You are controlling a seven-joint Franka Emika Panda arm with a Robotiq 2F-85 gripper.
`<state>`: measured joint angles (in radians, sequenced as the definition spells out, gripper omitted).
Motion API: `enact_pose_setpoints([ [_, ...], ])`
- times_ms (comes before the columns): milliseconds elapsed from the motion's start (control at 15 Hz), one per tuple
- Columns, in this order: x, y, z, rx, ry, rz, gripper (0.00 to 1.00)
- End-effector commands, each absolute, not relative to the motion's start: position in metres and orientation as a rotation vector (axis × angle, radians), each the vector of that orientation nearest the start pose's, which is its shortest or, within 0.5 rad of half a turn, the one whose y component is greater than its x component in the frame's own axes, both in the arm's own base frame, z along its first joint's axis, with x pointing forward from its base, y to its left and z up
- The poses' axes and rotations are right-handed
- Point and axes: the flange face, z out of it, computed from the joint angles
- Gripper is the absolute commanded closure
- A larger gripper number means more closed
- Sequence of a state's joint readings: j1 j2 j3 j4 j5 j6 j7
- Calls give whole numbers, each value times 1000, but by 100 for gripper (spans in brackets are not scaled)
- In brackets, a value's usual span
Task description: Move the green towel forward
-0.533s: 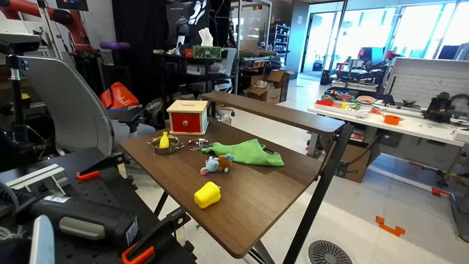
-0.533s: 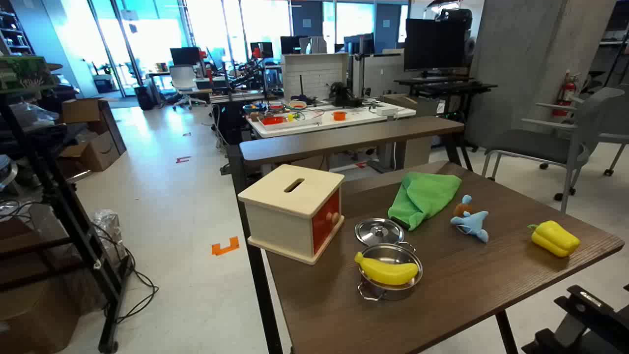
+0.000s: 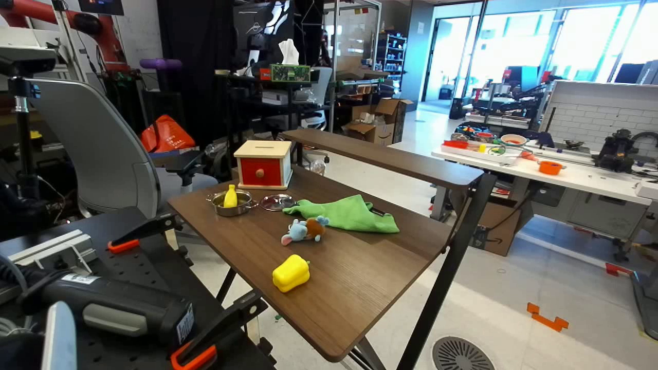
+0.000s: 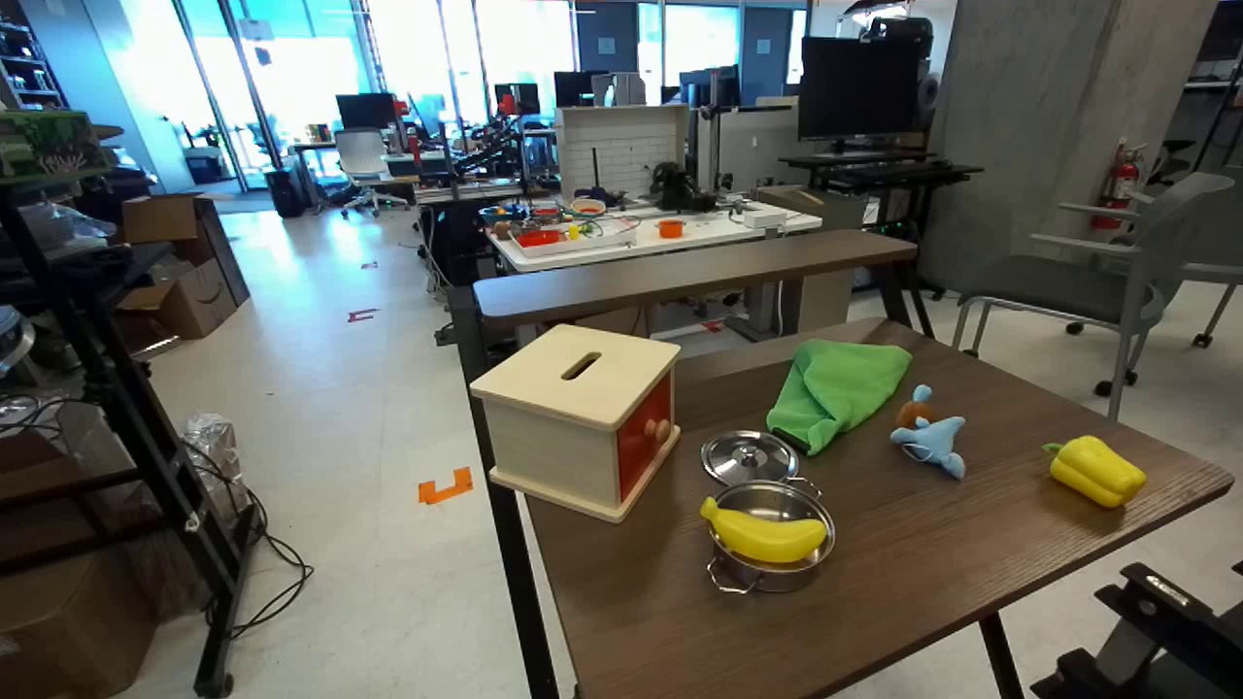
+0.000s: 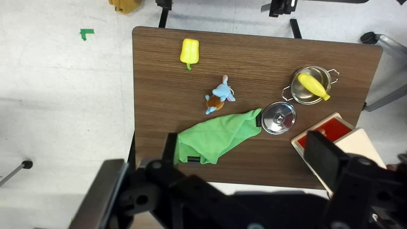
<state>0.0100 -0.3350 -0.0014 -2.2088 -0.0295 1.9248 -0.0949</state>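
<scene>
The green towel (image 5: 210, 136) lies crumpled on the brown table (image 5: 159, 95), with dark strips at its edges. It also shows in both exterior views (image 3: 349, 215) (image 4: 835, 383), near the table's raised shelf (image 3: 380, 156). My gripper (image 5: 244, 148) is open, with its fingers wide apart and nothing between them. It is above the table in the wrist view; its left finger overlaps the towel's left end in the picture, and its right finger overlaps the wooden box. No contact is visible. The gripper is out of view in both exterior views.
A plush toy (image 5: 219, 95) lies beside the towel. A metal lid (image 5: 278, 118) is close to the towel's right end. A pot (image 5: 302, 95) holds a yellow banana (image 5: 313, 85). The wooden box (image 4: 554, 447) with a red front and a yellow pepper (image 4: 1097, 471) are also on the table.
</scene>
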Motion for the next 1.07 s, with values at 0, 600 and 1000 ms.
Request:
enact_pose_setpoints([
  [0,475,2,507,-3186,-143,-85,0],
  [600,580,19,345,-3196,-275,-110,0],
  [1000,660,44,259,-3186,-355,-109,0],
])
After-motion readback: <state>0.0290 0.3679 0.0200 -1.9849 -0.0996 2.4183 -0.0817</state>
